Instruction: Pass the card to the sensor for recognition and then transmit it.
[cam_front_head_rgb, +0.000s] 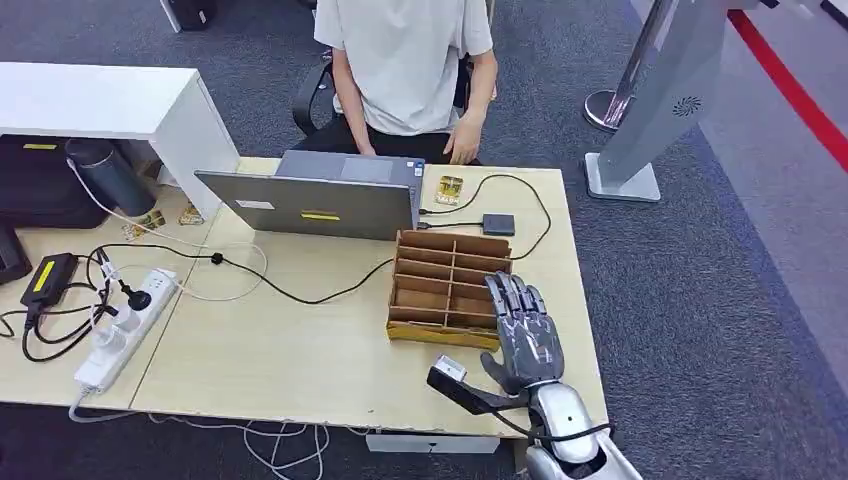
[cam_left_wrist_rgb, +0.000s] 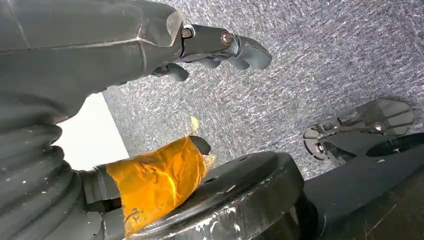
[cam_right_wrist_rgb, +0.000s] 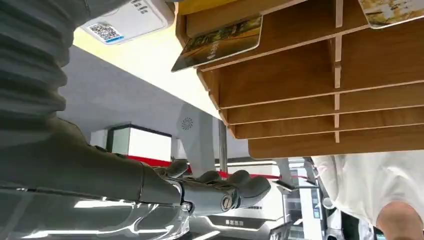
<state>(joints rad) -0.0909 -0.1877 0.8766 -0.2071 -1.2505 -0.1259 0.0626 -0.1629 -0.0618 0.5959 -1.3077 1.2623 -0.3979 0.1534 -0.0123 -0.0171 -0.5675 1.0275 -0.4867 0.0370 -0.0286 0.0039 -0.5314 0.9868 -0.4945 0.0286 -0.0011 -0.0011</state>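
My right hand (cam_front_head_rgb: 522, 335) lies flat with its fingers stretched out over the front right corner of the wooden compartment box (cam_front_head_rgb: 440, 285), holding nothing. The right wrist view shows those fingers (cam_right_wrist_rgb: 220, 192) beside the box (cam_right_wrist_rgb: 300, 85), with a dark green card (cam_right_wrist_rgb: 220, 42) leaning out of one slot and a second card (cam_right_wrist_rgb: 392, 10) in another. More cards (cam_front_head_rgb: 450, 189) lie near the laptop. A small black sensor (cam_front_head_rgb: 498, 224) on a cable sits behind the box. My left hand (cam_left_wrist_rgb: 220, 45) hangs over the carpet, empty, its thumb (cam_left_wrist_rgb: 160, 180) wrapped in orange tape.
A person (cam_front_head_rgb: 405, 60) sits at the far side behind an open laptop (cam_front_head_rgb: 320, 205). A power strip (cam_front_head_rgb: 125, 325), an adapter (cam_front_head_rgb: 48, 278) and loose cables cover the left table. A white QR-code label (cam_right_wrist_rgb: 131, 20) is next to the box. The table edge (cam_front_head_rgb: 585, 330) runs just right of my right hand.
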